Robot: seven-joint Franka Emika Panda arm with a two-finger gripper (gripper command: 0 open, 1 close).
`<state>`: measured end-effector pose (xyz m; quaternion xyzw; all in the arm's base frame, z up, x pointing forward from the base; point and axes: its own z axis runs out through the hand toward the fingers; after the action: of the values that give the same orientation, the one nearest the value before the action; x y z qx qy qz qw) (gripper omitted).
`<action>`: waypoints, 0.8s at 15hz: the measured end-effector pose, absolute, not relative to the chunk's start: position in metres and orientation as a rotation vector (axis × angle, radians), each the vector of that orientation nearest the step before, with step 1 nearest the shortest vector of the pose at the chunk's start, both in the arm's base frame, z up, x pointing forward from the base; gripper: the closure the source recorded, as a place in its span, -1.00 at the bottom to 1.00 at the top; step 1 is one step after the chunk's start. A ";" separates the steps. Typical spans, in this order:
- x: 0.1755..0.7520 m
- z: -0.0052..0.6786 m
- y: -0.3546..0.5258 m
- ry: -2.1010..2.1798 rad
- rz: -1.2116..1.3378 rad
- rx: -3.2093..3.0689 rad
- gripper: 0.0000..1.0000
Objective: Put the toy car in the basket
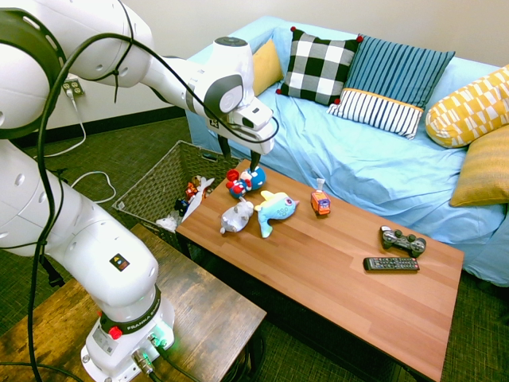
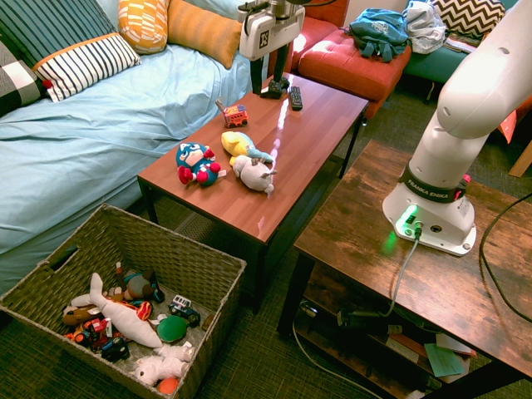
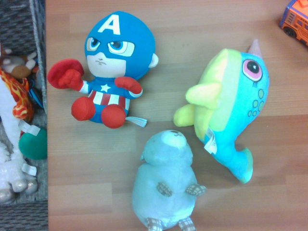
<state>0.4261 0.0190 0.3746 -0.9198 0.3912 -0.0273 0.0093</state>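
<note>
On the wooden table (image 1: 334,263), the toy car (image 1: 320,204) stood clear of the basket (image 1: 155,187), with the gripper (image 1: 253,157) apparently released and empty above the plush toys (image 1: 254,203).

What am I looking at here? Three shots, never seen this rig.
A white robot arm whose claw hangs open and empty above a coffee table. Two pictures come from room cameras on opposite sides; the third looks down from the wrist. On the table: three plush toys, a figure, a fish and a grey one; the toy car; a game controller; a remote. The basket at the table's end already holds toys. The car goes there.
</note>
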 end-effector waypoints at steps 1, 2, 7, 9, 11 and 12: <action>0.427 0.375 0.019 1.223 -0.085 -2.869 -1.00; 0.427 0.374 0.019 1.223 -0.082 -2.868 -1.00; 0.466 0.359 -0.040 1.001 -0.184 -3.001 -1.00; 0.488 0.328 -0.074 0.801 -0.191 -3.055 -1.00; 0.507 0.302 -0.094 0.585 -0.224 -3.100 -1.00; 0.513 0.289 -0.105 0.482 -0.242 -3.123 -1.00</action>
<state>0.5134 -0.1050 0.2894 -0.9853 0.1522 -0.0762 -0.0137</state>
